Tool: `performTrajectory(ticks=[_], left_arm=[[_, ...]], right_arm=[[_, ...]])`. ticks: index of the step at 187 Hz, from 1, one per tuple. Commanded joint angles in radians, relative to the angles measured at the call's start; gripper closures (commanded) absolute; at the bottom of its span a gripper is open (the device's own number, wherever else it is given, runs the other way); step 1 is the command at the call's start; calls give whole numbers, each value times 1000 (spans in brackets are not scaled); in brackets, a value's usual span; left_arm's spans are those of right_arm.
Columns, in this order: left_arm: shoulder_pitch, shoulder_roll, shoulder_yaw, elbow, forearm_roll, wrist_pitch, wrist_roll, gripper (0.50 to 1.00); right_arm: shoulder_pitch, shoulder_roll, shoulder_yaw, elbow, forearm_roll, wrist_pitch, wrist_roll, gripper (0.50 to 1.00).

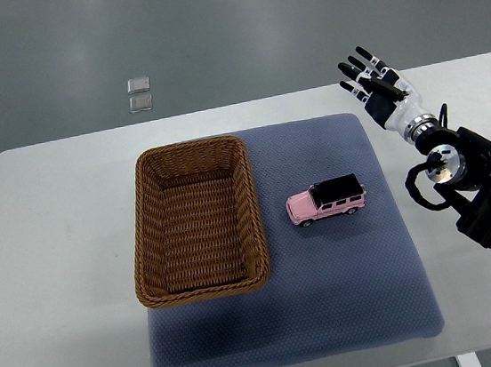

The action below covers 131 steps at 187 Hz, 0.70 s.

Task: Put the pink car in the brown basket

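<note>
White table [53, 225] on grey floor [226, 25] (blue mat [347, 278] on top); right hand [377, 87] spread, empty.

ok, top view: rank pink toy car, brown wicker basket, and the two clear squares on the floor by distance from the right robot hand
From the right robot hand, open at the table's far right:
1. Pink toy car with black roof, on the blue mat's right half.
2. Brown wicker basket, on the mat's left.
3. Two clear squares, on the grey floor beyond the table.

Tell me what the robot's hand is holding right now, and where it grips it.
Nothing. The right hand is open, apart from the pink car, which sits on the mat beside the brown basket.
</note>
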Motion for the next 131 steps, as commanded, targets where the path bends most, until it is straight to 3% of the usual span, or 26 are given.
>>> performTrajectory(ticks=[1,131], left_arm=[[0,0,-2,0,0,0,1,500],[-2,0,-2,0,0,-5,9,500]], right_arm=[[1,0,2,-2,3,0,0,591],[4,-7,17,-2,13,-1,2,591]])
